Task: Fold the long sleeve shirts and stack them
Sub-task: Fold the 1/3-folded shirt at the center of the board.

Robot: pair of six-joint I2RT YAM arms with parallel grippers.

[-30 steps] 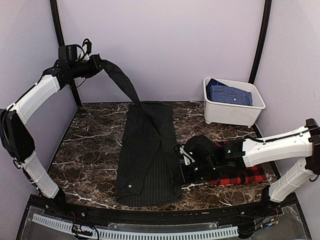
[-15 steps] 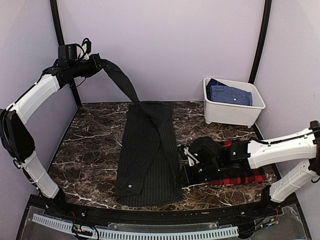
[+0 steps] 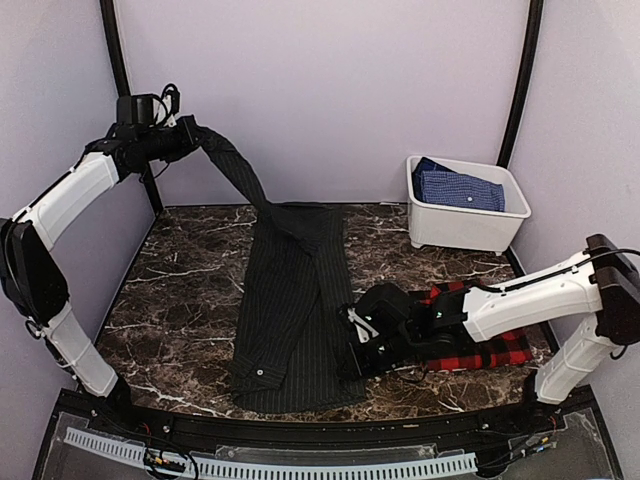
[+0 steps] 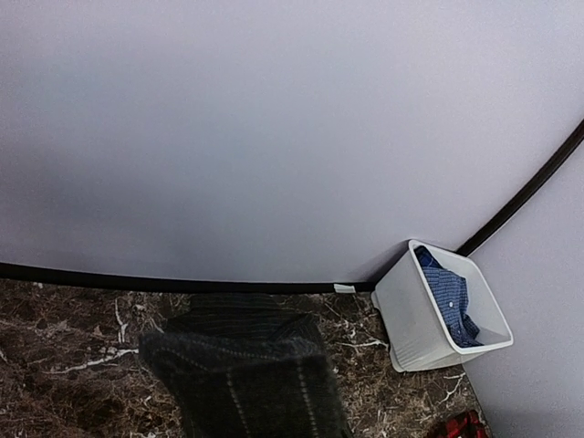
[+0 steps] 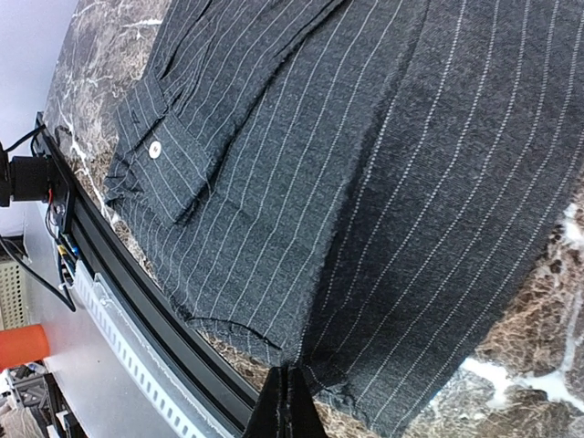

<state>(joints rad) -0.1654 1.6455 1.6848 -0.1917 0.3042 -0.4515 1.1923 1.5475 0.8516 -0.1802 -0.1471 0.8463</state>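
The left gripper (image 3: 188, 136) pinches a sleeve (image 3: 235, 170) of the charcoal pinstriped button-up cloth shirt (image 3: 290, 320), which lies flat on the dark marble table (image 3: 180, 290), holding it high, likely to fold it across, while the right gripper (image 5: 288, 391), fingers pressed together, sits at the near hem, seemingly anchoring it.

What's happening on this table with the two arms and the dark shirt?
A robot is folding a pinstriped shirt spread on the marble table. The left gripper holds one sleeve lifted high at the back left. The right gripper, shut, sits low at the shirt's right edge. A red plaid shirt lies under the right arm; a white bin holds blue cloth.
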